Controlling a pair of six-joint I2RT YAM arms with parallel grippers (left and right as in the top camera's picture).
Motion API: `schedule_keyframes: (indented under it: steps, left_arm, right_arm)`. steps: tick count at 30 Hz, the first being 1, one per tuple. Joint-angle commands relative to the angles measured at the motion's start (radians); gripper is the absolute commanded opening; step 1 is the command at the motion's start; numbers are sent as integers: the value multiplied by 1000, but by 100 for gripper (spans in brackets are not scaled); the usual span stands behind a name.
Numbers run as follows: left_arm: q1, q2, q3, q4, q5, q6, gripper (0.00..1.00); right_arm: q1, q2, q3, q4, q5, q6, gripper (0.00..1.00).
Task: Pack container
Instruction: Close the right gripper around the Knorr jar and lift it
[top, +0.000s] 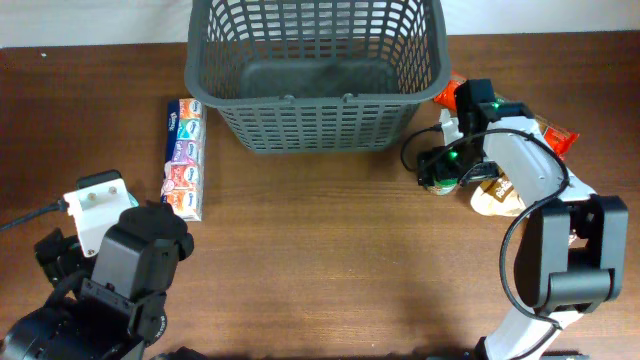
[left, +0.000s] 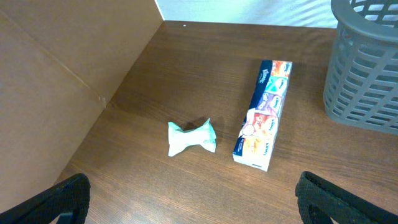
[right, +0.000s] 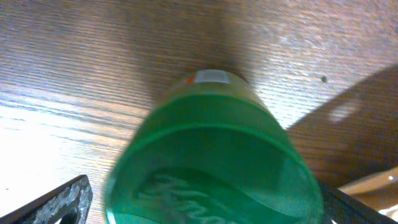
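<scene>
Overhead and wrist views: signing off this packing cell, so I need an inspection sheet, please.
Surface: brown wooden table.
Job's things: large dark grey slotted plastic basket, nothing seen inside; long colourful plastic-wrapped tissue multipack beside it.
Clutter: crumpled white-green wrapper; tan pouch, orange packet.
Grippers: left gripper, jaws open above table; right gripper, jaws open astride round green plastic lid.
Cables: black cable at left edge.
Surroundings: brown cardboard panel.

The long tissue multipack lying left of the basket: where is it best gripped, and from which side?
Across its narrow width, near mid-length, coming straight down from above. The tissue multipack lies flat on the table. It is long and slim, both long sides are free, and the basket stands apart from it. A grip at the middle should keep it from tipping.
</scene>
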Motion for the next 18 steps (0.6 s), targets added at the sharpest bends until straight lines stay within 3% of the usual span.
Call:
schedule_keyframes:
  steps: [1, 18]
  left_arm:
    - [-2, 2, 8, -1, -2, 6, 99]
    - [-2, 2, 8, -1, -2, 5, 99]
  right_arm:
    - [11, 4, -5, 5, -12, -10, 99]
    - [11, 35, -5, 8, -5, -10, 99]
